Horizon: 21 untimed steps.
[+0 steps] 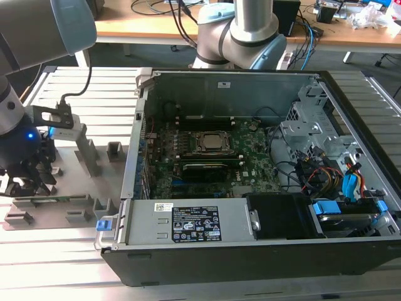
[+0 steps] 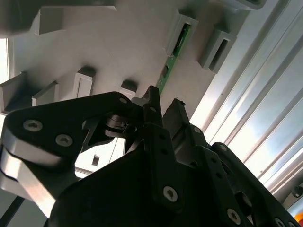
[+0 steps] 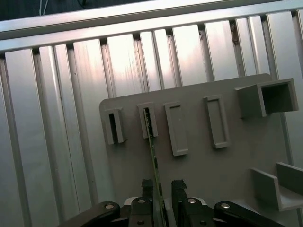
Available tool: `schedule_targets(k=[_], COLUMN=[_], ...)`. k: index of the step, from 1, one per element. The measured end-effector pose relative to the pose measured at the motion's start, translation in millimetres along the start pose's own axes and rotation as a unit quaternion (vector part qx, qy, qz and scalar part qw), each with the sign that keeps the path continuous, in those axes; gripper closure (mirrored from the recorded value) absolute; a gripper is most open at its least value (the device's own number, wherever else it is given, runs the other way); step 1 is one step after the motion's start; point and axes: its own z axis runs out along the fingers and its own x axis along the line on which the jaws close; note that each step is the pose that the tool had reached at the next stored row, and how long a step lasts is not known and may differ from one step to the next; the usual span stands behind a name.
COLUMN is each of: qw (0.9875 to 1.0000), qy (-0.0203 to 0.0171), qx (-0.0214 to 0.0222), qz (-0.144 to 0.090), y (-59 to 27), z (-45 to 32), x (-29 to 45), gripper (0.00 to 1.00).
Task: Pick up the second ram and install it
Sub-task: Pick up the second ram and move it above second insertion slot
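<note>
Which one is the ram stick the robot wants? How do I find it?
Look at the grey fixture tray at the exterior view's left of the open computer case. The second ram stands on edge there, both ends in slots, its middle between the fingers of the gripper. It alone is thin and green; the blocks around it are grey plastic.

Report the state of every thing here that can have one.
second ram: on edge in the fixture tray's slots, not yet lifted.
gripper: open, one finger on each side of the ram.
fixture tray: flat on the slatted table, holding the ram.
computer case: lying on its side, side panel off.
</note>
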Motion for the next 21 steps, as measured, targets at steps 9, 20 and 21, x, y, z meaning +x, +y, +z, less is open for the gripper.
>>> schedule_targets(k=[9, 20, 21], qw=[1.0, 0.9998, 0.9998], qy=[0.0001, 0.0007, 0.0007], qx=[-0.0001, -0.0005, -0.0005], qz=[-0.001, -0.022, -0.022], y=[-0.3, 0.5, 0.5], z=[9.3, 37.1, 38.3], x=[0.7, 1.9, 1.9], gripper=[0.7, 0.7, 0.7])
